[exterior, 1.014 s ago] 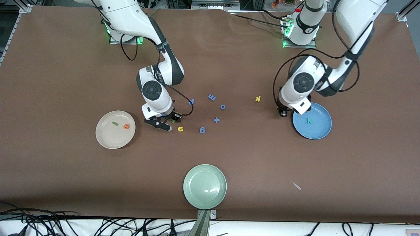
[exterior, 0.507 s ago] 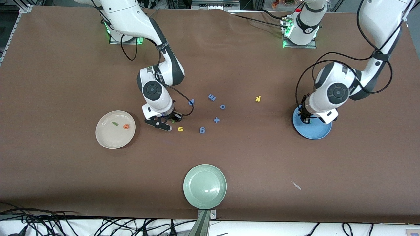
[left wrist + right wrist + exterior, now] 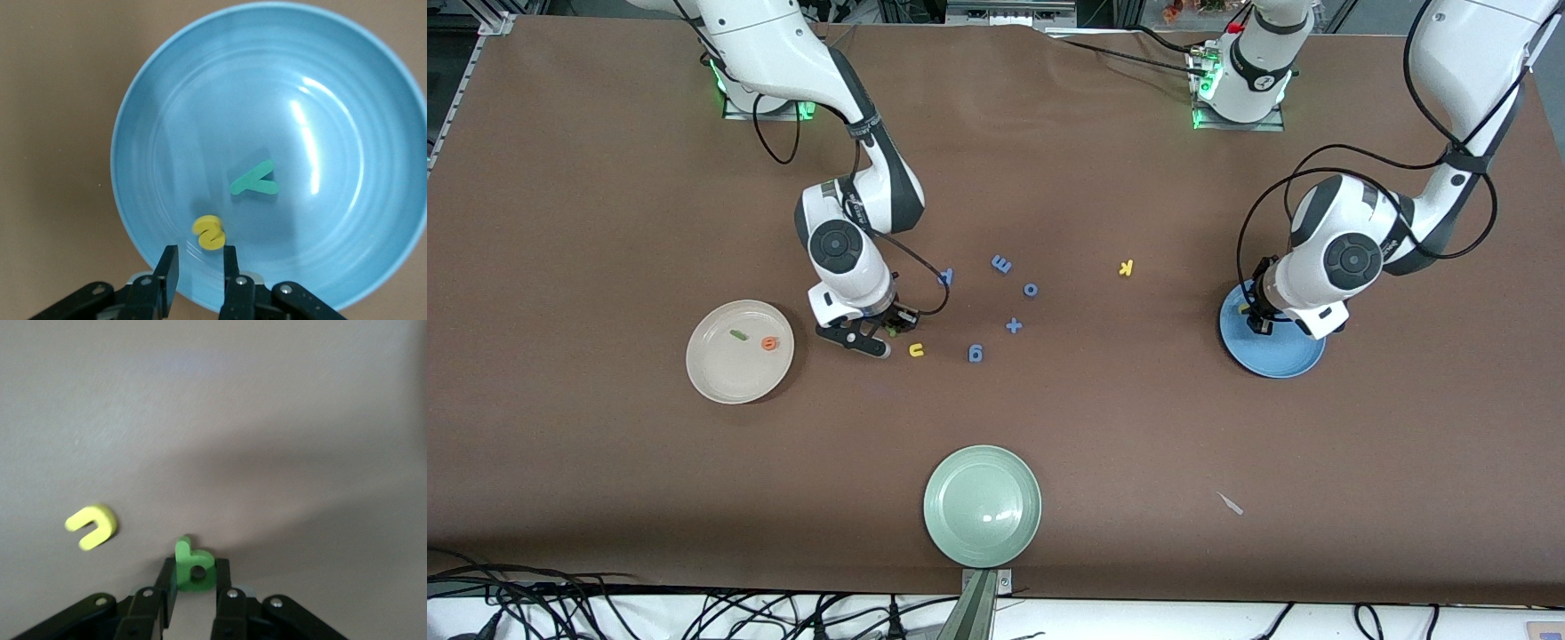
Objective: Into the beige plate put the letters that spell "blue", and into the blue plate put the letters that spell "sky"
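Sorting in progress. My right gripper [image 3: 193, 587] is down at the table with its jaws clamped on the green b [image 3: 191, 568], which sits between the fingertips. The grip is low on the letter so that the thin foam should not twist out. The yellow u [image 3: 91, 527] lies just beside this gripper, on the table, untouched. The beige plate [image 3: 711, 378], toward the right arm's end, already holds the l [image 3: 738, 335] and the e [image 3: 768, 343].

My left gripper [image 3: 200, 270] hangs over the rim of the blue plate [image 3: 347, 100], jaws slightly apart and holding nothing. The s [image 3: 209, 232] lies in the plate directly below the fingertips, the y [image 3: 254, 180] near it. I judge the s just released. The k [image 3: 1127, 268] waits on the table, well apart from both grippers.
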Robot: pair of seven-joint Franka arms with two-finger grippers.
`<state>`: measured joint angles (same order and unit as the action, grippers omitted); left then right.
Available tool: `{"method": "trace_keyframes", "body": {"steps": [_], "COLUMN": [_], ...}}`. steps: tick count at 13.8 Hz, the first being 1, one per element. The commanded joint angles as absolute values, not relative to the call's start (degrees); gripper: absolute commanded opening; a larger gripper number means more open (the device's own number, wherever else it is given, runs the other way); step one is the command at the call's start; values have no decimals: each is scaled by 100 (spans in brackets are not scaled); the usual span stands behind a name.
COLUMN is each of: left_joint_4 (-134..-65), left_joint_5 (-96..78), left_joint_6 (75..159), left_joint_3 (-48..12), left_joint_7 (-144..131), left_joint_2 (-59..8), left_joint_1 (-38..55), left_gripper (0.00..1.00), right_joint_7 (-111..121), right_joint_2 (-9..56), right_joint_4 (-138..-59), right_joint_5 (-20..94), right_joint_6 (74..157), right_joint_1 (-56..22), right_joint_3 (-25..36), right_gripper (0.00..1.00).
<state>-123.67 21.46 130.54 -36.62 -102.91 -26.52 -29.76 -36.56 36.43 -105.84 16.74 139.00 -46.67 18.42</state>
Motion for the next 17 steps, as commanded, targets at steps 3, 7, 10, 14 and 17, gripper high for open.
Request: {"method": "trace_keyframes", "body": {"steps": [3, 7, 10, 14, 17], "left_joint_4": [-12314, -12357, -12392, -12472, -12480], "left_joint_5": [2172, 1723, 1723, 1880, 2030], "left_joint_6": [12964, 12955, 12964, 13086, 13166], "left_joint_3": [-3857, -4349, -4815, -4869, -4869], "left_joint_7": [-10248, -10650, -11250, -10384, -9321], "left_joint_2": [-2549, -2514, -2575, -2777, -2812], "left_joint_1": [-2997, -3006, -2901, -2305, -2057], "left_gripper": [40, 40, 39, 36, 34], "right_joint_7": [-1895, -240, 490, 896, 897], "right_joint_2": [3410, 3410, 3349, 3182, 3164], "right_joint_4": [-10011, -10212, -10624, -11232, -11259], "right_joint_5": [1775, 1775, 1784, 2065, 2381], "right_joint_6": [12272, 12111, 12382, 12998, 12964], "right_joint_1": [-4632, -4632, -4632, -4535, -4526], "right_joint_3": [2810, 3532, 3813, 3850, 3832], "right_gripper": [10, 11, 14, 26, 48]}}
